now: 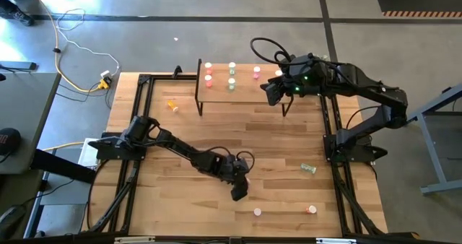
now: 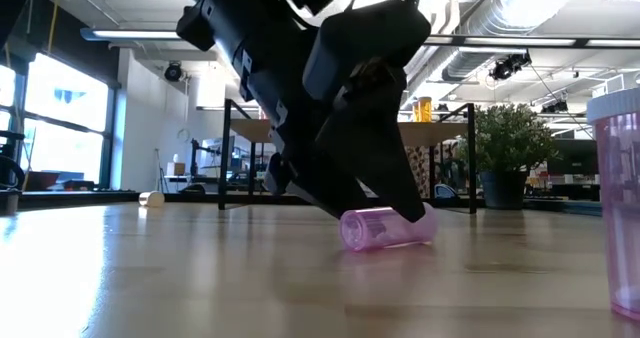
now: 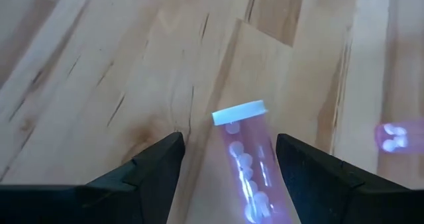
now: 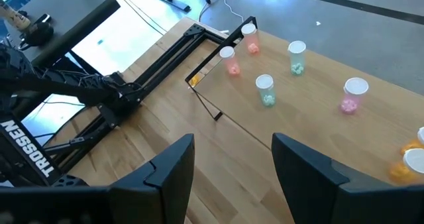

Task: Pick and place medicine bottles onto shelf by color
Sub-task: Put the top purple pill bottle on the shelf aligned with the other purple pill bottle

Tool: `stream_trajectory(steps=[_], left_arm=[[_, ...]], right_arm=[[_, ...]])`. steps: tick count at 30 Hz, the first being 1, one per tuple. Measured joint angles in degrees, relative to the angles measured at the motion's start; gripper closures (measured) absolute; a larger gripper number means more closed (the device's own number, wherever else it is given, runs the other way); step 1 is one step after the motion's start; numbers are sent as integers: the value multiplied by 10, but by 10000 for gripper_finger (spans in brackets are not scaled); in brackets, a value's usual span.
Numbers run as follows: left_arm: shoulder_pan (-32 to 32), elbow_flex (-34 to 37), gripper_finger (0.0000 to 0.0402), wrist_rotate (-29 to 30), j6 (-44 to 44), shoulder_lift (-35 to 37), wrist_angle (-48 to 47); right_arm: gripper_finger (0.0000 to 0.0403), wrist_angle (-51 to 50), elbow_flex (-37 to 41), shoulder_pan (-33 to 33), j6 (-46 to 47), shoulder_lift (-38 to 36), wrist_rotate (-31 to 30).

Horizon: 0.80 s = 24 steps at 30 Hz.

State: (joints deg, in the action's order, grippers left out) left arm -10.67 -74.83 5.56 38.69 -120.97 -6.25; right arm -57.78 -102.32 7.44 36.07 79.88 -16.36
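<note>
Medicine bottles, like the pink bottle (image 3: pixel 250 168) your left gripper (image 1: pixel 239 191) is low over, lie scattered on the counter (image 1: pixel 289 139), and this one lies on its side between the jaws, so you can judge it is lined up for a pick. Those jaws stand wide open on each side of it, not squeezing it yet. Your right gripper (image 1: pixel 273 92) waits by the shelf (image 1: pixel 245 89), where red, green, pink and orange bottles already stand, and its jaws are open and hold nothing.

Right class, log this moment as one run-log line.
left pincer: open, straddling lying pink bottle | right pincer: open, above shelf | bottle not gripped
</note>
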Motion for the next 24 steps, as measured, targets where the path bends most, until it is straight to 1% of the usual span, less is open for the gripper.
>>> stream_trajectory(steps=[4, 8, 17, 24], left_arm=[[1, 0, 173, 11, -17, -1, -7], [1, -1, 202, 16, -21, -4, -14], [2, 0, 269, 27, -74, -5, -21], [3, 1, 301, 24, -85, -2, -19]], right_arm=[[210, 0, 0, 0, 0, 0, 0], [210, 0, 0, 0, 0, 0, 0], [210, 0, 0, 0, 0, 0, 0], [210, 0, 0, 0, 0, 0, 0]])
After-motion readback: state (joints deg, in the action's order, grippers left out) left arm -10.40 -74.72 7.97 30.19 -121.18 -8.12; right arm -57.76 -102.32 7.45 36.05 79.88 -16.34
